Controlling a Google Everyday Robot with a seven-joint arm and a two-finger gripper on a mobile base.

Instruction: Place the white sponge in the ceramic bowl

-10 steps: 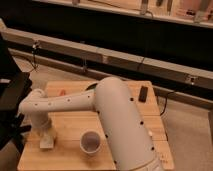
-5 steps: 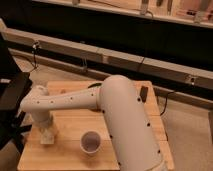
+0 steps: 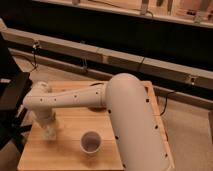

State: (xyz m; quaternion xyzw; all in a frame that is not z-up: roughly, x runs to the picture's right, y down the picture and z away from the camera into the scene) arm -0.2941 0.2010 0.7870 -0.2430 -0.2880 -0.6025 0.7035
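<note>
My gripper [image 3: 48,131] hangs from the end of the white arm [image 3: 75,98] and is low over the left part of the wooden table [image 3: 70,155]. A small whitish block, which looks like the white sponge [image 3: 50,135], is at the gripper's tip on or just above the table; I cannot tell whether it is held. The green ceramic bowl shows only partly; the bulky arm covers the middle and right of the table. A white cup [image 3: 90,141] stands upright to the right of the gripper, near the front edge.
A black piece of equipment [image 3: 12,100] stands close to the table's left side. A long dark counter with a pale ledge [image 3: 100,52] runs behind the table. Cables hang from the ledge. Grey floor lies to the right.
The gripper has shifted slightly to the right over the table's left part and stayed low. The arm's big elbow has swung a little. The cup has not moved.
</note>
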